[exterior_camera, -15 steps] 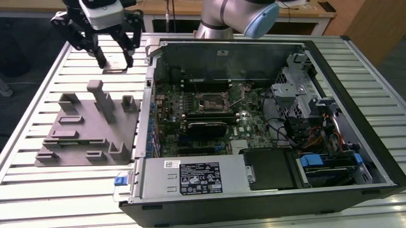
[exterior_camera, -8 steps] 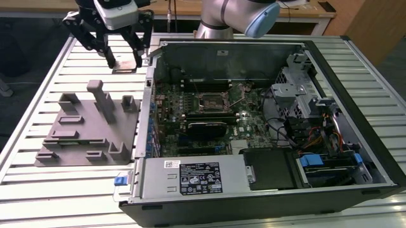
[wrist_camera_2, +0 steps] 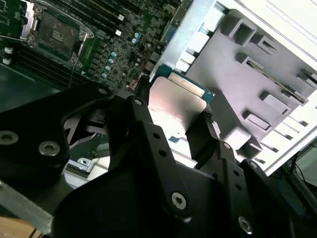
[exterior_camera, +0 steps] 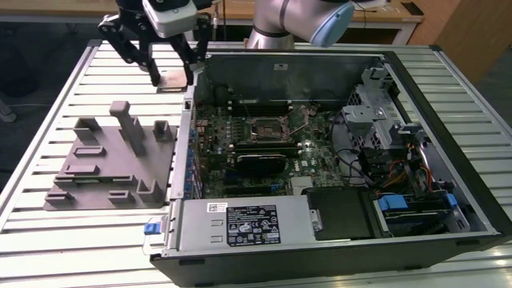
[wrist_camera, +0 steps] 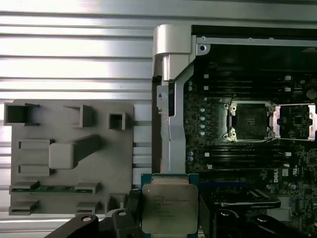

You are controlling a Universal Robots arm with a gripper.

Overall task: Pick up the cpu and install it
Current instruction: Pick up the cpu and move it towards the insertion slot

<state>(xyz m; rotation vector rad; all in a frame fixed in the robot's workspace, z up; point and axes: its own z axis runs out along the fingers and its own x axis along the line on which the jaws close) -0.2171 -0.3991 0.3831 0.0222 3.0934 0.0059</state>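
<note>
the gripper [wrist_camera: 168,212] is closed down on the cpu [wrist_camera: 167,201], with a black finger [wrist_camera: 132,204] against each of two opposite edges and the jaws no wider than the chip itself. gripping by the rim leaves the silvery lid and the underside clear of the pads. it also keeps the chip flat, which i judge suits a level drop into a socket. the lid faces the camera in the first wrist view, with a green border showing round it.

off to one side of the chip lies the grey fixture [wrist_camera: 69,153], a moulded block of slots and posts that seems meant to park parts. it sits on the slatted table [wrist_camera: 74,49] just beside the case [wrist_camera: 171,99].

in the exterior view the gripper hangs over the table outside the case, near its far corner on that view's left, so the cpu is not yet above the board [exterior_camera: 320,156].

farther in, the socket [wrist_camera: 250,119] stands with its frame [wrist_camera: 294,121] swung aside and the dark well bare, open to take a chip.
</note>
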